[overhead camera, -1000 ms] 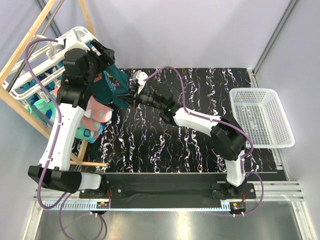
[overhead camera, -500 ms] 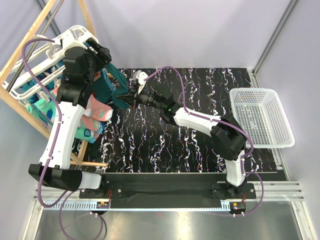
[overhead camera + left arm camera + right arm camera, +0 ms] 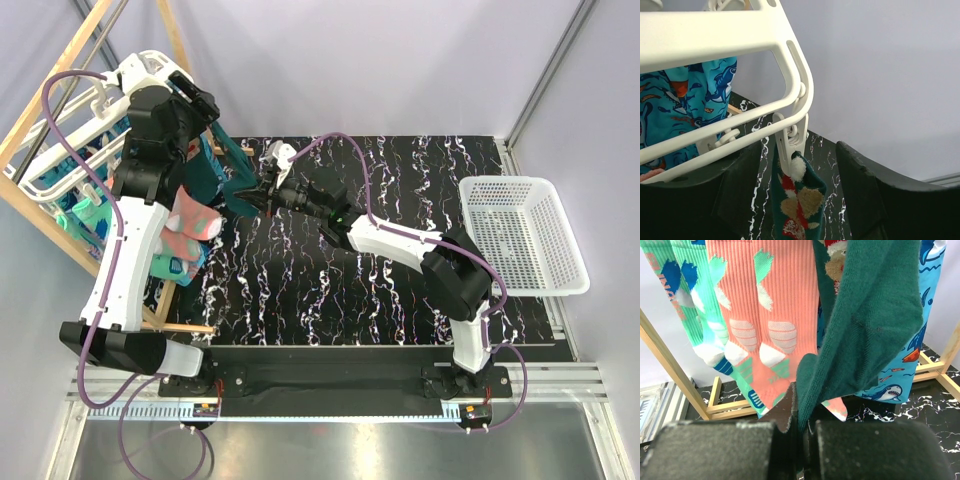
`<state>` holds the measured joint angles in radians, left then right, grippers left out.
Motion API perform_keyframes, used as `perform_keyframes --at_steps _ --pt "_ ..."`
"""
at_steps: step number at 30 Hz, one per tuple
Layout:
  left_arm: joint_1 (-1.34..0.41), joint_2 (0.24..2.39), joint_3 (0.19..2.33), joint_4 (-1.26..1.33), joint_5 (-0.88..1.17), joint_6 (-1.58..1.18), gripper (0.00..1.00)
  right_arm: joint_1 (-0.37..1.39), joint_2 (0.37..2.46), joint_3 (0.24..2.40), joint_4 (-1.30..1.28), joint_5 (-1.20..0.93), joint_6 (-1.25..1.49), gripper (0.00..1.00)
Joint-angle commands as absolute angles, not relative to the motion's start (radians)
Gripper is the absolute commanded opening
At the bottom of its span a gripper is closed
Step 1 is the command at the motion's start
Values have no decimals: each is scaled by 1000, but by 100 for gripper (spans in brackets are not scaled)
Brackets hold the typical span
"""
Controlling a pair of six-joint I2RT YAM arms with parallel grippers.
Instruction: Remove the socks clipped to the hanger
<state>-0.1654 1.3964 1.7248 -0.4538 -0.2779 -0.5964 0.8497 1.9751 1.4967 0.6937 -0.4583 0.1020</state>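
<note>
The hanger (image 3: 710, 32) is hanging far left. Tugging is risking tipping it: the right gripper (image 3: 797, 430) is pinching the dark teal sock (image 3: 875, 315) while the left gripper (image 3: 799, 200) is standing spread around the unopened clip (image 3: 787, 150). Also showing: 2 coral-pink socks (image 3: 760, 315), 2 mint-green socks (image 3: 690, 300), 1 blue sock (image 3: 920, 340).

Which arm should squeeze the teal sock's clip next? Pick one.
Left. The left tool, open, straddles the clip on the hanger. The right tool is shut on the teal sock at its lower end, ready to pull.
</note>
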Motion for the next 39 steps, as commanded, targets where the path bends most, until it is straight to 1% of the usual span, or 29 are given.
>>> perform_keyframes --at_steps 1,6,9,12,13,16,20,28,33,39 --pt "-156 1397 1773 -434 -337 -597 66 842 1910 1486 755 -465 92 0" --pt "-161 1393 1801 -512 -353 -604 65 842 1908 1499 709 -393 34 0" --pt "-187 1394 1851 -586 -406 -589 65 844 1904 1500 692 -370 21 0" --pt "-241 1414 1926 -670 -515 -559 65 844 1910 1505 684 -376 23 0" --pt "-279 1433 1948 -710 -585 -548 65 842 1911 1509 683 -380 23 0" --pt "-352 1462 2016 -745 -707 -508 65 844 1914 1514 678 -382 25 0" --pt "-371 1489 2048 -753 -733 -511 67 844 1913 1511 677 -380 23 0" --pt "-414 1615 2198 -822 -821 -512 70 845 1913 1511 675 -380 20 0" --pt "-445 1620 2187 -793 -873 -499 70 844 1911 1508 678 -374 14 0" --pt "-446 1620 2181 -770 -874 -491 69 844 1904 1497 680 -360 5 0"
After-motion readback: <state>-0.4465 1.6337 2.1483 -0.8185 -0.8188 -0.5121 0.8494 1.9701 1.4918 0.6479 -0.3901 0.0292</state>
